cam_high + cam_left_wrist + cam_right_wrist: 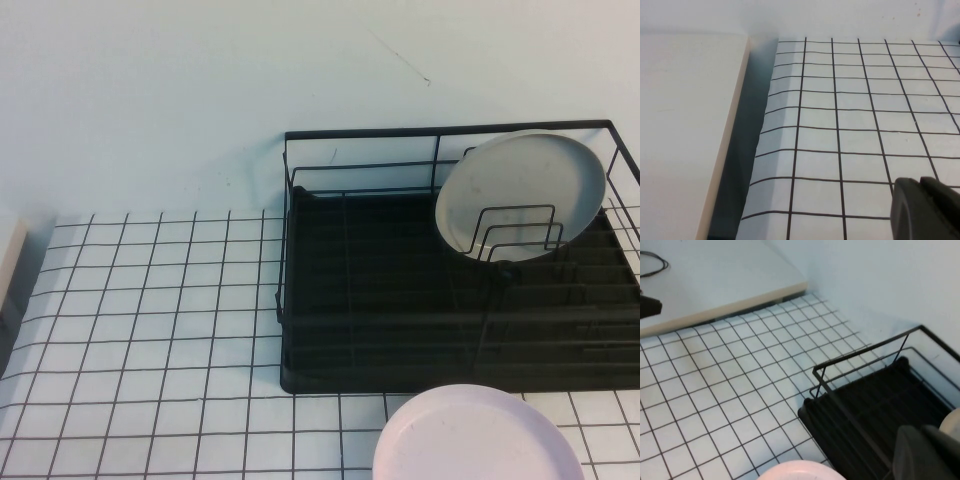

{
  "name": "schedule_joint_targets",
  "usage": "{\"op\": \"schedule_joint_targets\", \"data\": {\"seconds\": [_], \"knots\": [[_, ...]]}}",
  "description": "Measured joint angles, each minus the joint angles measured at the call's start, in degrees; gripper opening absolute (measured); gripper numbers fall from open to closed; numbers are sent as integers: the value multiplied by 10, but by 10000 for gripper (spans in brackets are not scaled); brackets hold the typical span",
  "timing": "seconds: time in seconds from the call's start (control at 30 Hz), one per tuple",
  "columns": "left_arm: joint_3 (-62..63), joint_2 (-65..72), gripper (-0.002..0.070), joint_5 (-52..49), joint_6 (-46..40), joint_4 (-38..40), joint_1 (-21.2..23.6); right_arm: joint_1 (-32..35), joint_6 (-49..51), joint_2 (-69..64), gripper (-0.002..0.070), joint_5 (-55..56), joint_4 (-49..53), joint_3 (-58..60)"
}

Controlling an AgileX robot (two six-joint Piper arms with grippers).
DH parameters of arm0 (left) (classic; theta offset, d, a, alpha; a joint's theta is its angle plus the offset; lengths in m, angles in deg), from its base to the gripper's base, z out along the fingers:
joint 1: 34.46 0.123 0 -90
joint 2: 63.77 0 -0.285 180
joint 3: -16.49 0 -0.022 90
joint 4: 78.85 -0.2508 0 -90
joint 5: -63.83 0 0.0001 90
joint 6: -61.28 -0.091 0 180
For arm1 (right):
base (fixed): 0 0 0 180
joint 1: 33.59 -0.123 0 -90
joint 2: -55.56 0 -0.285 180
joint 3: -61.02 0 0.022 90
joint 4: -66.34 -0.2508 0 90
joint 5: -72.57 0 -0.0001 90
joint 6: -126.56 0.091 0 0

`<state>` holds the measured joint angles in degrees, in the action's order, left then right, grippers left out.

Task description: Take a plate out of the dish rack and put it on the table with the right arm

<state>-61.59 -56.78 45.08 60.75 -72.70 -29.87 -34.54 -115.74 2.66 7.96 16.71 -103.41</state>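
Note:
The pale pink plate [478,435] lies flat on the gridded white table [150,330], just in front of the black dish rack [380,330]; its rim also shows in the right wrist view [797,471]. Neither gripper shows in the high view. My right gripper [921,432] is shut and empty, above the rack [865,410] and apart from the pink plate. My left gripper [917,182] is shut and empty over bare table [840,130] at the left side.
A greyish-white plate [520,195] stands tilted against the wire dividers at the rack's back right, and its edge shows in the right wrist view [952,422]. A raised beige board [685,125] borders the table's left edge. A pale wall runs behind.

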Motion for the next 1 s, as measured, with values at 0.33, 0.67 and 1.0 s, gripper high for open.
{"op": "schedule_joint_targets", "data": {"seconds": [0.33, 0.67, 1.0], "knots": [[0, 0, -3, 0, 0, 0, 0, 0, 141, 156, 1, -51, 150, 0], [0, 0, -3, 0, 0, 0, 0, 0, 310, 324, 0, 44, 376, 67], [0, 0, -3, 0, 0, 0, 0, 0, 446, 414, -1, 356, 543, 277]]}}
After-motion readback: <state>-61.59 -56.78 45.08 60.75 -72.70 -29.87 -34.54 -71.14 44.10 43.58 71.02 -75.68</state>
